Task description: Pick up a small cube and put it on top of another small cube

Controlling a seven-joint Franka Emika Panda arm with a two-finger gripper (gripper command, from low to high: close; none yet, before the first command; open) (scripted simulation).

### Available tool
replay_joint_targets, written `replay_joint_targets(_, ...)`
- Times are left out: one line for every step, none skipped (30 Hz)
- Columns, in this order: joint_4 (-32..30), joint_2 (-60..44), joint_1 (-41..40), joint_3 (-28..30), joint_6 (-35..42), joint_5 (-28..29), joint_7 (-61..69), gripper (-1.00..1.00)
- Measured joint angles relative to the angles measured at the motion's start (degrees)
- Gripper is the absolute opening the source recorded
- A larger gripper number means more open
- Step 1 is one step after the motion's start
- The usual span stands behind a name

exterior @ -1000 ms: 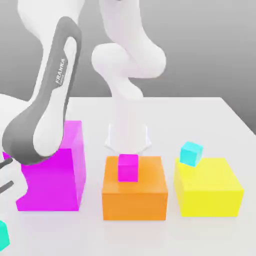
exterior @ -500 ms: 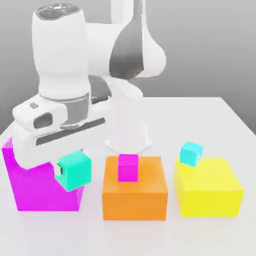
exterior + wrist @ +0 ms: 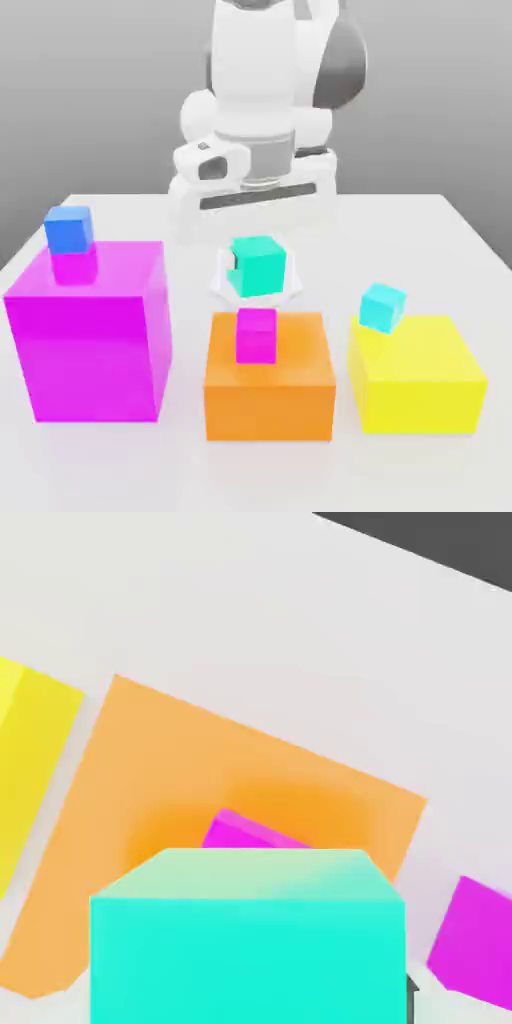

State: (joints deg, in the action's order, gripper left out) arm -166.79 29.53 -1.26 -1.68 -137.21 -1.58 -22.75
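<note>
My gripper (image 3: 258, 258) hangs from the white hand above the middle of the table, shut on the small teal-green cube (image 3: 262, 270). The held cube floats in the air directly over a small magenta cube (image 3: 256, 336), with a gap between them. That magenta cube sits on the big orange block (image 3: 270, 392). In the hand view the teal cube (image 3: 248, 942) is close in front, with the magenta cube (image 3: 248, 834) and the orange block (image 3: 190, 772) beneath it.
A big magenta block (image 3: 92, 340) stands at the exterior view's left, bearing a small magenta cube (image 3: 75, 267) with a blue cube (image 3: 69, 229) on top. At the right, a big yellow block (image 3: 418, 376) carries a sky-cyan cube (image 3: 382, 306). The arm's white base (image 3: 256, 285) stands behind the orange block.
The arm has swung from the exterior view's left to the centre, carrying the teal cube up and over the orange block. The stack on the magenta block has come into sight.
</note>
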Motion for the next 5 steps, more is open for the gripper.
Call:
replay_joint_targets(-0.8,-1.6,0.0,-0.1,-2.4,0.0,0.0,-1.00)
replay_joint_targets(-1.5,-3.2,0.0,-0.1,-4.7,0.0,-0.1,1.00)
replay_joint_targets(-1.5,-3.2,0.0,-0.1,-4.7,0.0,-0.1,1.00)
replay_joint_targets(-1.5,-3.2,0.0,-0.1,-4.7,0.0,-0.1,1.00)
replay_joint_targets(-1.5,-3.2,0.0,-0.1,-4.7,0.0,-0.1,1.00)
